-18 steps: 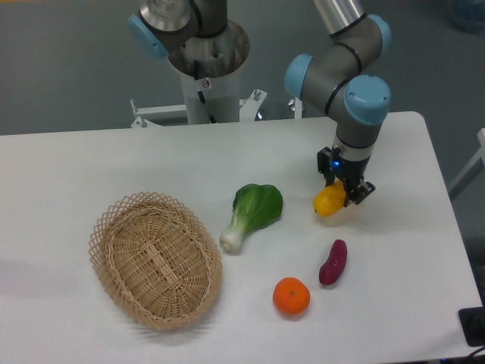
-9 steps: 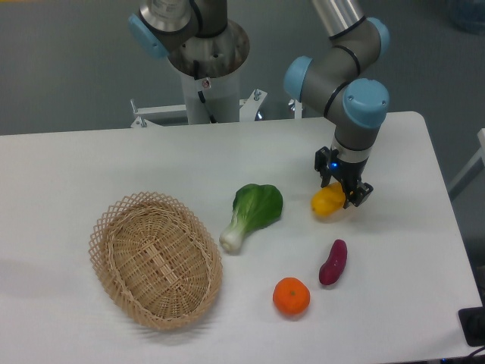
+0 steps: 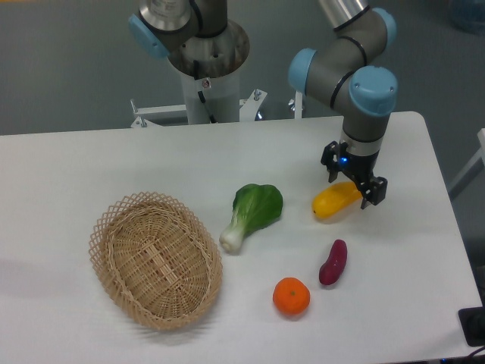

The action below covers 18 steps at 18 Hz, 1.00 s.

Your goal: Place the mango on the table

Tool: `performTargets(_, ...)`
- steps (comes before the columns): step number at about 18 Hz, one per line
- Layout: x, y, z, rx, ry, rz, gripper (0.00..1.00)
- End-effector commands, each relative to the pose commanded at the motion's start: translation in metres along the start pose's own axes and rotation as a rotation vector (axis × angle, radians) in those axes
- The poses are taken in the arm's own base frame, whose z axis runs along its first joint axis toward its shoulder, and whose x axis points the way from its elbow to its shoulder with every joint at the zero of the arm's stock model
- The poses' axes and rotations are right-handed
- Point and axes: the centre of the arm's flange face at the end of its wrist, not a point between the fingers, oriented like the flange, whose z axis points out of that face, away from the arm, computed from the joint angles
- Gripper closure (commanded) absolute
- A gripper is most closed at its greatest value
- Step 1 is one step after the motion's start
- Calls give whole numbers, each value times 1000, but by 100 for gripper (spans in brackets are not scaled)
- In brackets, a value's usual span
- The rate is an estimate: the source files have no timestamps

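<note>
Camera: mango [image 3: 336, 202] on desk [image 3: 91, 163], pincer [image 3: 359, 188] astride its right end, grip state unclear; sweet potato [image 3: 333, 262] near, bok choy [image 3: 253, 213] left.

basket [image 3: 155, 259] left, bok choy [image 3: 254, 212] middle, mango [image 3: 336, 201] right

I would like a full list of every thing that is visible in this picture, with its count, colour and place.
mango: one, yellow-orange, right of centre, at the hand
bok choy: one, green and white, centre
sweet potato: one, purple, below the mango
orange: one, orange, front, left of the sweet potato
basket: one, tan wicker, front left, nothing inside
table: one, white, under everything
arm: one, grey with blue caps, upper right
hand: one, black, around the mango's right end
</note>
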Motion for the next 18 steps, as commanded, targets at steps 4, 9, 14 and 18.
performTargets(4, -33, 1, -45, -3, -94, -91, 0)
performTargets(9, -70, 8, -110, -17, -94, -120, 0)
performTargets(14, -87, 40, -148, -28, -57, -98, 0)
performTargets(18, -92, 94, -150, -47, -62, -7, 0)
